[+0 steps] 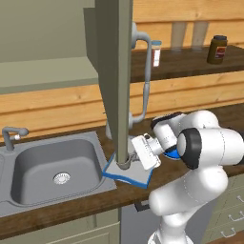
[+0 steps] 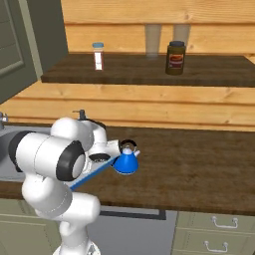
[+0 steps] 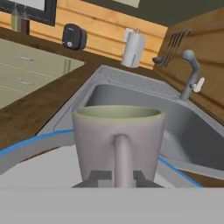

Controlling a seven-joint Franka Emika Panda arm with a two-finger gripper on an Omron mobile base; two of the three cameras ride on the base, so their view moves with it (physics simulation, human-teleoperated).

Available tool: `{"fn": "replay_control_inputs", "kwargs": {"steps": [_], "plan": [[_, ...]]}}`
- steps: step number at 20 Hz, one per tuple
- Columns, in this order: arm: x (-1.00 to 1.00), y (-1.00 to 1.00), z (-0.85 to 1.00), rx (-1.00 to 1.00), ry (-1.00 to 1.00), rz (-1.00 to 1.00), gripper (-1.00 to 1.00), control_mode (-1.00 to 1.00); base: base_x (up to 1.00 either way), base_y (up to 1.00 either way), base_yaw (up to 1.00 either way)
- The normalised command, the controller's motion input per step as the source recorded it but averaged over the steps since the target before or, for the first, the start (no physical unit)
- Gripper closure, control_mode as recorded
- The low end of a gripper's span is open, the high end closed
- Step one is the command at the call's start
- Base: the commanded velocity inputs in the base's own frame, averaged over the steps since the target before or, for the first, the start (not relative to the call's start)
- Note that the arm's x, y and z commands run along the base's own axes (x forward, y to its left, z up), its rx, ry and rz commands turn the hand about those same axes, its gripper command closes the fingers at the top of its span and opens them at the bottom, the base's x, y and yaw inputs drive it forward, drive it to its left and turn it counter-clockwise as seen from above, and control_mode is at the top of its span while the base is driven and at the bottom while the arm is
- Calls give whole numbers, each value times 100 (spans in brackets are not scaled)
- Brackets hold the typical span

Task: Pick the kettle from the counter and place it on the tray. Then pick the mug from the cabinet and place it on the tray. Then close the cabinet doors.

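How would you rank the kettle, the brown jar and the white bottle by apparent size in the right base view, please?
1. kettle, nearest the camera, so only apparently largest.
2. brown jar.
3. white bottle, clearly slimmer than the jar.

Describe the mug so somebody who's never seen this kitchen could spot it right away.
Start at the grey steel sink set into the dark wood counter. Right beside it lies a flat grey tray with a thin blue rim, and the mug stands upright on it. It is plain grey-beige with one loop handle, unlike the bright blue cone-shaped kettle on the counter beside the tray.
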Motion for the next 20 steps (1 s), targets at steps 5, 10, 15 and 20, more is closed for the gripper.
{"fn": "replay_control_inputs", "kwargs": {"steps": [5,10,15,20], "plan": [[-27,0,0,11,0,5,100,-100,0,0,0],[-42,0,-8,11,0,4,100,-100,0,0,0],[-13,0,-1,0,0,0,-100,-100,0,0,0],[-5,0,0,0,0,0,-100,-100,0,0,0]]}}
